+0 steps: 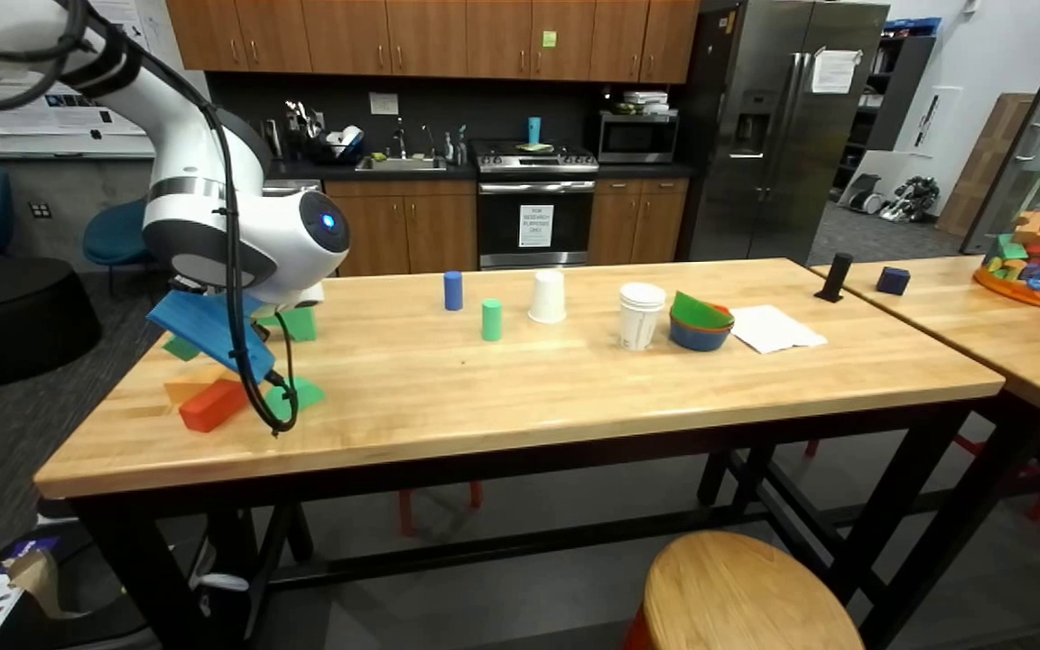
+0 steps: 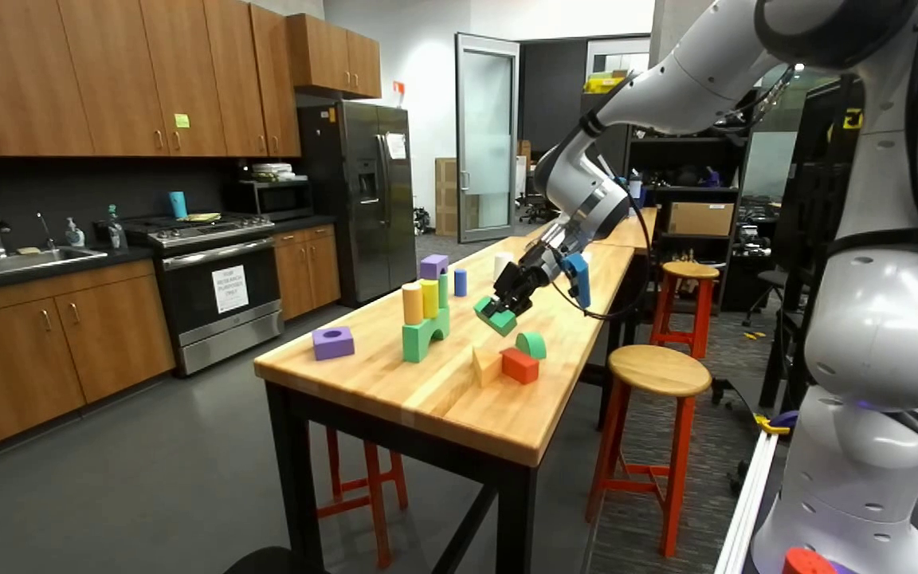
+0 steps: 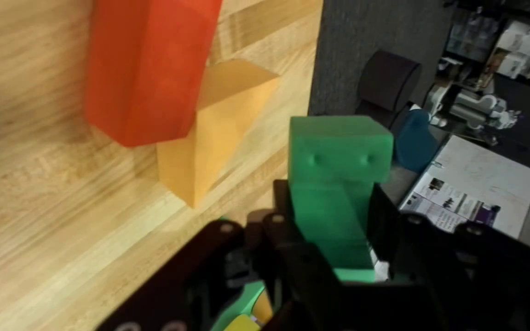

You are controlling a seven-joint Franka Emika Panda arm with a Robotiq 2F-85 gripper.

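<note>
My gripper point(image 2: 499, 306) is shut on a green block point(image 2: 496, 319) and holds it tilted above the table. In the wrist view the green block point(image 3: 341, 151) sits between both fingers point(image 3: 329, 197). Below the gripper lie a red block point(image 2: 519, 366), an orange triangular block point(image 2: 486, 367) touching or close beside it, and a green half-round block point(image 2: 531, 345). The red block point(image 3: 150, 73) and orange block point(image 3: 221, 124) also show in the wrist view. In an exterior view a blue part on the wrist point(image 1: 213, 329) hides the gripper.
A stack stands near the gripper: a green arch point(image 2: 425, 335) carrying orange point(image 2: 413, 304) and yellow point(image 2: 430, 298) cylinders, with a purple arch point(image 2: 433, 265) behind. A purple block point(image 2: 333, 343) lies at the edge. Farther along stand cylinders point(image 1: 491, 320), white cups point(image 1: 639, 318) and bowls point(image 1: 701, 336).
</note>
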